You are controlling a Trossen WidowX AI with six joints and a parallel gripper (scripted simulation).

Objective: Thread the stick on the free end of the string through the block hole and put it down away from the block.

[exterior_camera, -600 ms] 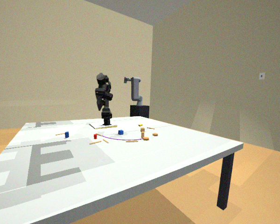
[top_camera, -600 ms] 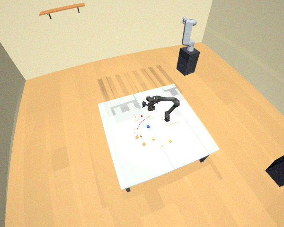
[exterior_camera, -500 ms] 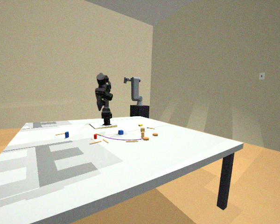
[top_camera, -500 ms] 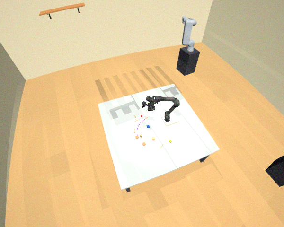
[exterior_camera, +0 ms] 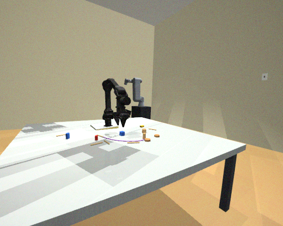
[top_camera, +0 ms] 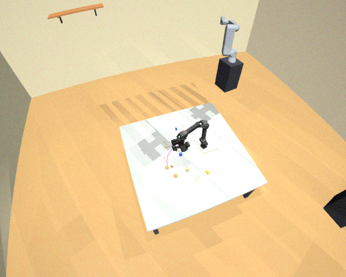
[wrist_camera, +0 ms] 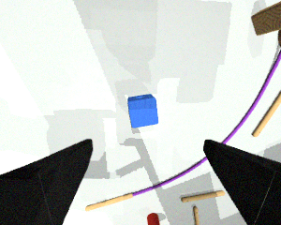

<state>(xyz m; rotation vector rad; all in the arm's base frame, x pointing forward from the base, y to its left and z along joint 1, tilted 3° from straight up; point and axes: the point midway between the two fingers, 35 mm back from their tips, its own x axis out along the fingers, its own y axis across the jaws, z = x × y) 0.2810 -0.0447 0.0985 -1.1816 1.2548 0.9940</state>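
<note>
The gripper [top_camera: 176, 148] [exterior_camera: 120, 126] [wrist_camera: 149, 144] hangs above the table [top_camera: 167, 202] [exterior_camera: 161, 167] [wrist_camera: 19, 117] with its fingers spread nearly as wide as they go and nothing between them. In the wrist view both fingers are cut off by the picture's lower edge.

The stick on the string's end [exterior_camera: 100, 135] [wrist_camera: 110, 202] lies on the table, near a red cylinder [exterior_camera: 96, 137] [wrist_camera: 153, 219] that the bottom of the wrist view crops. From the top the black arm [top_camera: 192, 128] [exterior_camera: 108, 97] covers the stick and much of what lies around it. The purple string [top_camera: 167, 156] [exterior_camera: 127, 141] [wrist_camera: 245, 119] curves from the stick to a round button [top_camera: 166, 167] [exterior_camera: 147, 140]; in the wrist view its far end runs to the right edge, where the wooden pieces are cut off. The right finger hides a short stretch of string there.

A small upright wooden piece [top_camera: 171, 165] [exterior_camera: 144, 135] beside the button is perhaps the block, but its hole is too small to make out. The string does not appear to pass through it. A blue cube [top_camera: 180, 154] [exterior_camera: 122, 133] [wrist_camera: 143, 112] sits apart from the string, inside its curve.
</note>
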